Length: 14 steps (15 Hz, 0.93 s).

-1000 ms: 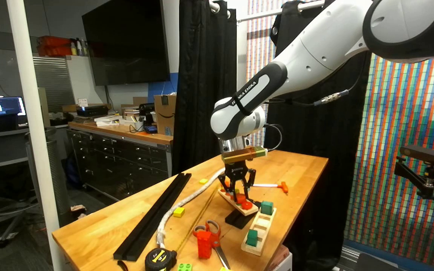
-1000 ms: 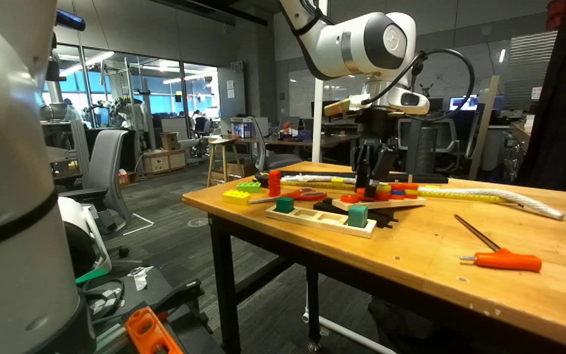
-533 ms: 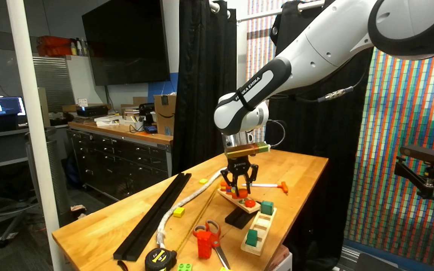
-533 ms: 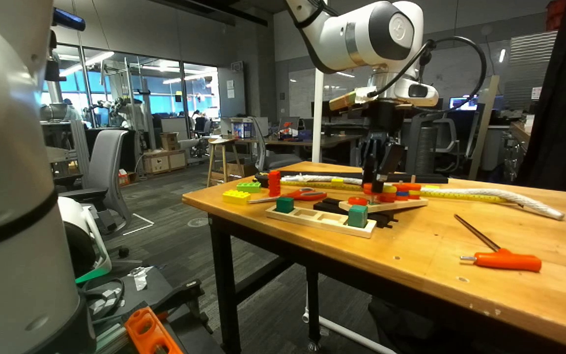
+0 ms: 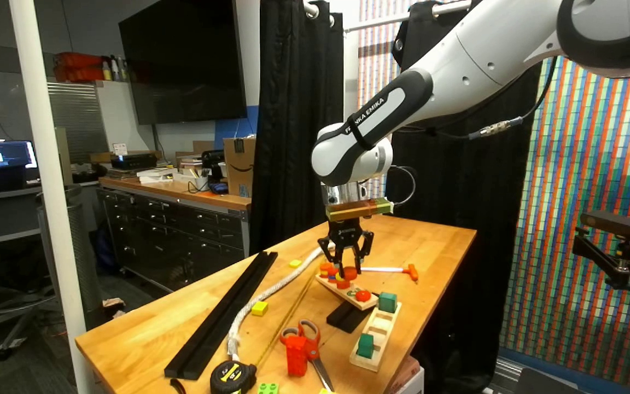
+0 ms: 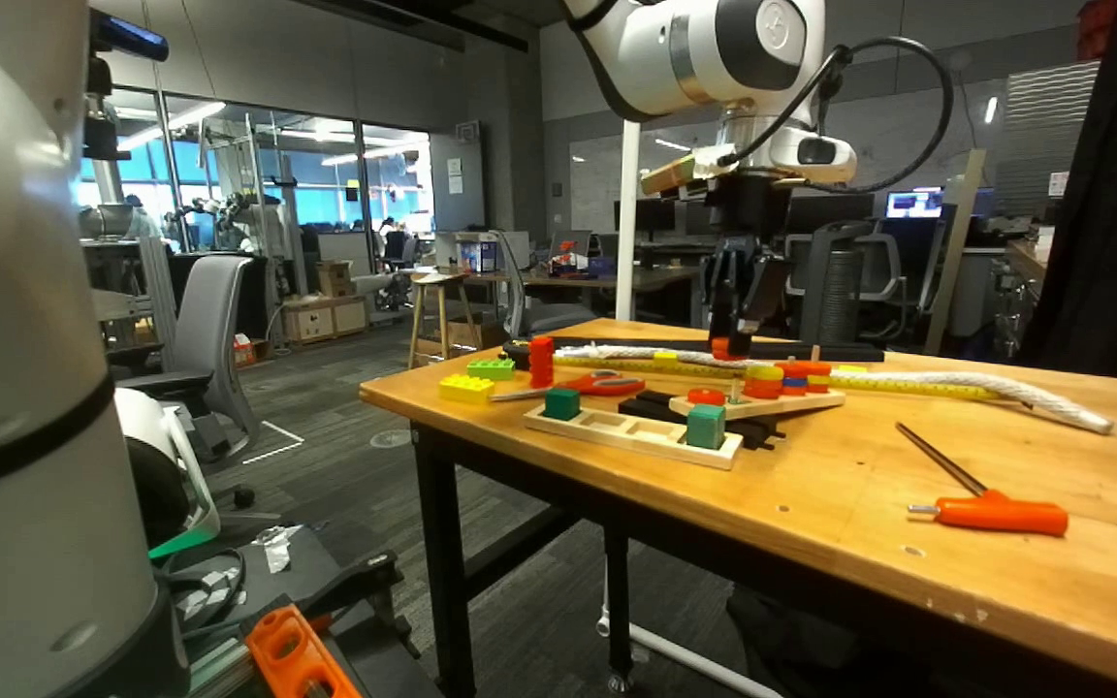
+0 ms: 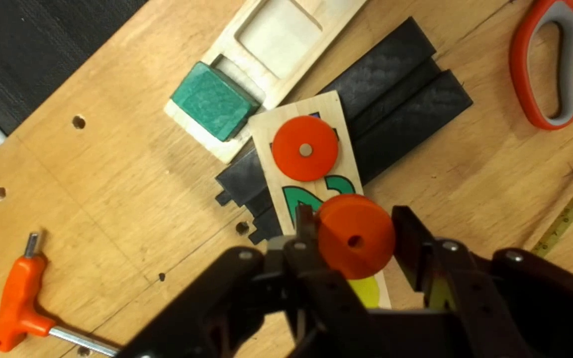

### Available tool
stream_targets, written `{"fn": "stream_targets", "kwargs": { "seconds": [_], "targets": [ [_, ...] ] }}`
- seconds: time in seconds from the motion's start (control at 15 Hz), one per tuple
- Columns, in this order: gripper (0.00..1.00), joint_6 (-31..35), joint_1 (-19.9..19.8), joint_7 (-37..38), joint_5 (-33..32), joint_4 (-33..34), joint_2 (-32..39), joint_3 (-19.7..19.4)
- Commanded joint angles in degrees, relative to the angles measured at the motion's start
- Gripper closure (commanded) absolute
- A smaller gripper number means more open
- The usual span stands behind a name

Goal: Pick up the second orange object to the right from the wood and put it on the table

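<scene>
Pincer (image 5: 350, 271) narrowed onto an orange disc (image 7: 356, 221), gripping it by the rim, centre hole facing up. That's the task piece: held in the air over the wooden board (image 7: 347, 164), apart from it.

Directly below the pincer, on that board: another orange disc (image 7: 306, 169), flat on a peg (image 7: 306, 149) at one end; coloured rings (image 6: 806, 368) bunched toward the opposite end. Board lies across a black grooved slab (image 7: 411, 119). Just beside: wooden tray (image 7: 246, 59) with two green blocks (image 5: 387, 302), one at each end.

Further from the pincer, one side: Allen key (image 7: 20, 298), orange handle, lying on the table (image 5: 145, 334). Opposite side, going out: yellow tape strip (image 7: 570, 209), white rope (image 5: 279, 285), long black rail (image 5: 227, 312). Small yellow blocks (image 5: 259, 308) near the rope, one on either side.

Past the slab from the pincer: scissors (image 5: 314, 349), red brick (image 5: 296, 355) standing by their handles, can't tell if they touch. Lime brick (image 6: 492, 368) and yellow brick (image 6: 467, 389) near the scissor tips, farther out still. Black tape measure (image 5: 233, 377) also out there.

Furthest, off the table: black drawer bench (image 5: 175, 224) and a dark curtain (image 5: 298, 126).
</scene>
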Motion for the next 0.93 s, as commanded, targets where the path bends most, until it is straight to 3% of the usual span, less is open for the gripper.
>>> {"fn": "stream_targets", "kwargs": {
  "seconds": [0.0, 0.87],
  "targets": [
    [0.83, -0.5, 1.2, -2.2, 0.1, -0.6, -1.0, 1.3],
    [0.83, 1.3, 1.4, -15.0, 1.7, 2.3, 4.8, 3.5]
  ]
}}
